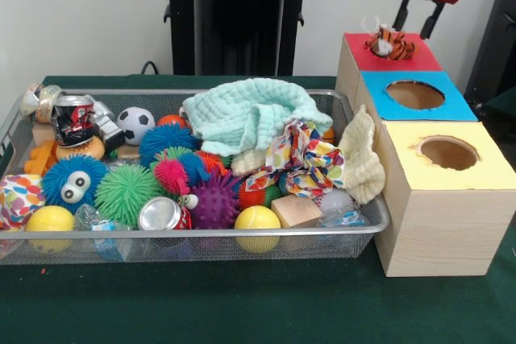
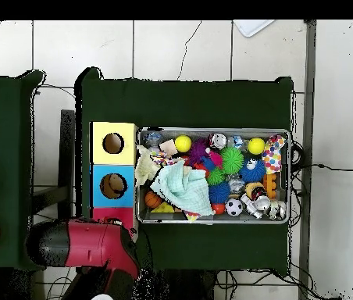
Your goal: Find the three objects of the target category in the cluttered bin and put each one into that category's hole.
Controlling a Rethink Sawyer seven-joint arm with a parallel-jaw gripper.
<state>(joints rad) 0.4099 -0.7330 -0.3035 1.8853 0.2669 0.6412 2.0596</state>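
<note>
The wire mesh bin [image 1: 193,236] is full of clutter; it also shows in the overhead view [image 2: 215,221]. A small striped orange tiger plush [image 1: 391,43] lies on the red-topped box [image 1: 419,58], over where its hole would be, so the hole is hidden. My gripper [image 1: 414,30] hangs just above and behind the tiger with its black fingers [image 1: 401,12] spread, open and empty. In the overhead view the red arm [image 2: 94,244] covers the gripper and most of the red-topped box [image 2: 111,212]. No teddy bear or duck shows among the clutter.
The blue-topped box [image 1: 379,86] and yellow-topped box [image 1: 492,168] stand in a row in front of the red one, right of the bin. The bin holds a mint cloth [image 1: 250,114], a patterned cloth [image 1: 302,159], spiky balls [image 1: 125,193], cans [image 1: 74,118], yellow balls [image 1: 258,219] and a wooden block [image 1: 295,211].
</note>
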